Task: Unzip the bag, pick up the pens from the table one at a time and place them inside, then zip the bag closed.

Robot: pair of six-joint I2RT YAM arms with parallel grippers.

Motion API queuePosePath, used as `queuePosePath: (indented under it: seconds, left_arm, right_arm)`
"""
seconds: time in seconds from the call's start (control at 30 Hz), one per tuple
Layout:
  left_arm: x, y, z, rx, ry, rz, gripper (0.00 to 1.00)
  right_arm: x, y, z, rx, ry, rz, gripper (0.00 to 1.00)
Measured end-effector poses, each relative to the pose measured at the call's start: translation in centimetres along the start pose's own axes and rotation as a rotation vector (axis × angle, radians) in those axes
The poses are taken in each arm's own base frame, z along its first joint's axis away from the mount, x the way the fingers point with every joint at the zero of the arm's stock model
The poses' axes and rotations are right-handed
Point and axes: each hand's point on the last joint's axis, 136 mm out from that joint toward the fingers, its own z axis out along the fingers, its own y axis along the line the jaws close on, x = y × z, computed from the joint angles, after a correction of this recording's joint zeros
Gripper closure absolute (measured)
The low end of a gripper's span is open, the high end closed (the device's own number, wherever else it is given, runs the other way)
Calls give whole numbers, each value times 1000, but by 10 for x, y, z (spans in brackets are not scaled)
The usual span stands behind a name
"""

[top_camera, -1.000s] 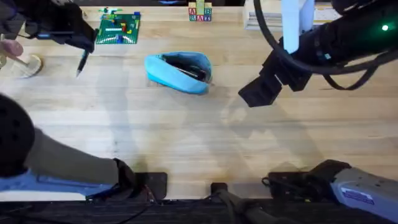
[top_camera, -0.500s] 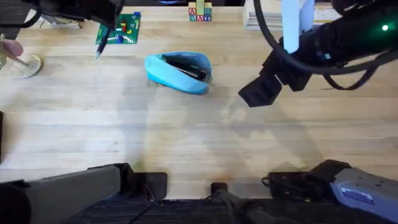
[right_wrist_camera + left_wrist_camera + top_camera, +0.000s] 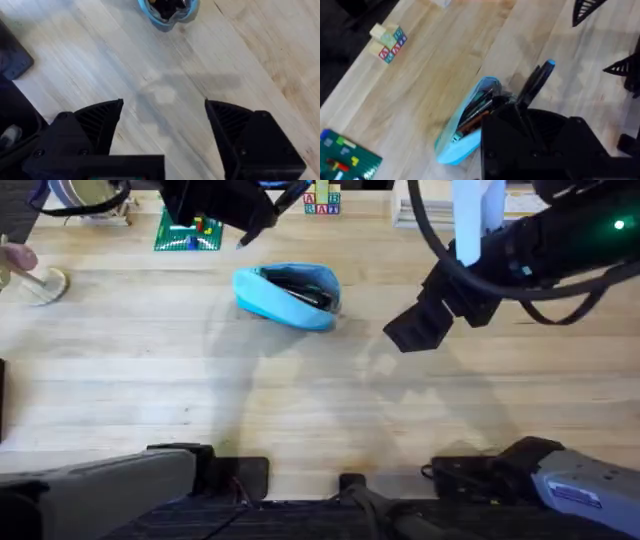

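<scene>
An unzipped bag point(image 3: 287, 297) is seen lying on the table point(image 3: 300, 410), with a pen point(image 3: 536, 82) carried above it by the left gripper point(image 3: 262, 215).

The light blue bag is placed at the far middle of the table, its opening gaping and dark pens visible inside. In the left wrist view, a dark pen with a blue tip is clamped between the fingers of the left gripper, held over the bag. The right gripper point(image 3: 162, 117) is held above bare wood to the right of the bag, well apart from it, its jaws spread wide with nothing between them. Farther back, a green brick plate point(image 3: 190, 228) and lettered blocks point(image 3: 322, 200) are seen.
</scene>
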Motion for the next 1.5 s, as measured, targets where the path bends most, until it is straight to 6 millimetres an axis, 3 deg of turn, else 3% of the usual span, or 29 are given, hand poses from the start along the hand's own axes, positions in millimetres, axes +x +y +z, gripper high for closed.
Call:
queuePosePath:
  seconds: [0.7, 1.07, 1.5]
  left_arm:
    - [-3, -7, 9, 86, -51, 251, 958]
    - [22, 17, 52, 203, -21, 177, 958]
    - [39, 28, 79, 271, -8, 154, 958]
  right_arm:
    - [0, 0, 0, 0, 0, 0, 3]
    - [0, 0, 0, 0, 0, 0, 4]
    - [0, 0, 0, 0, 0, 2, 3]
